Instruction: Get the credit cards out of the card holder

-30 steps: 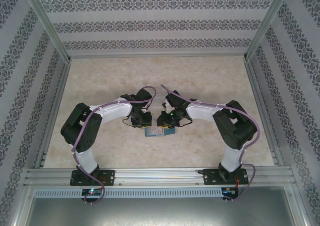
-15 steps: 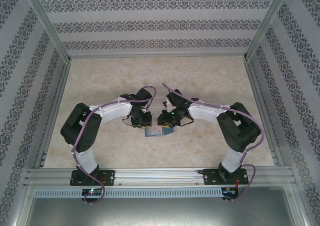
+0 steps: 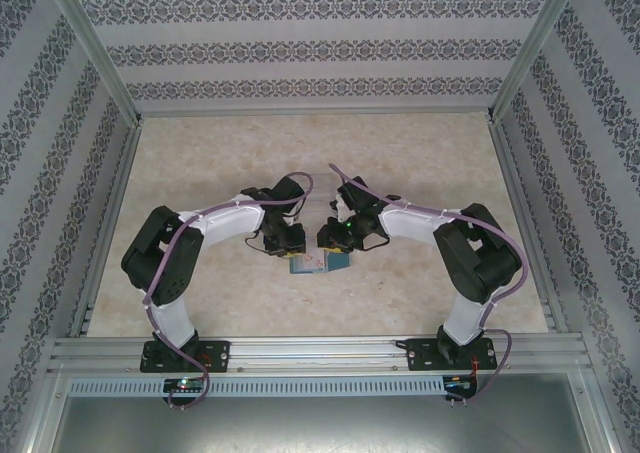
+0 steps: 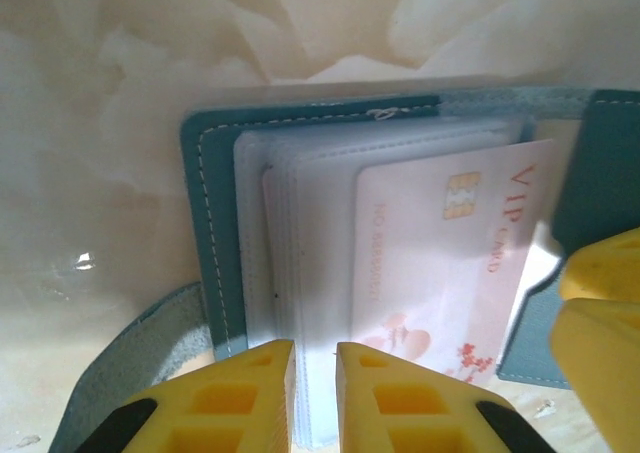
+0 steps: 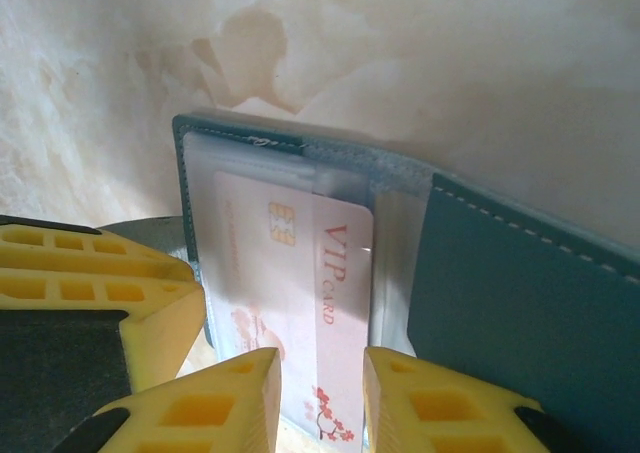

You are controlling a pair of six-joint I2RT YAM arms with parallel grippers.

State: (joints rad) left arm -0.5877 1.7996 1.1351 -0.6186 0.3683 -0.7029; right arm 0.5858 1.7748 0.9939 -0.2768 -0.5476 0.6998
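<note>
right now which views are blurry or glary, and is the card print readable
left wrist: left claw soft and out of focus, VIP print on the credit card sharp, small glint on the table; right wrist: right claw blurred too, card readable; top external: even light, card holder tiny under the arms.

Teal card holder point(image 5: 520, 303) open on the pale marbled tabletop point(image 5: 450, 63), stitched flap swung out to the right. Tucked among its clear sleeves point(image 5: 395, 238), a whitish credit card point(image 5: 300, 263): gold chip, red "VIP" lettering, red blossoms low down. Right gripper point(image 5: 322, 378) at the bottom, yellow jaws flanking the card's lower end; gripping or not, hard to tell. Left gripper point(image 5: 190, 293) over the holder's left part.
</note>
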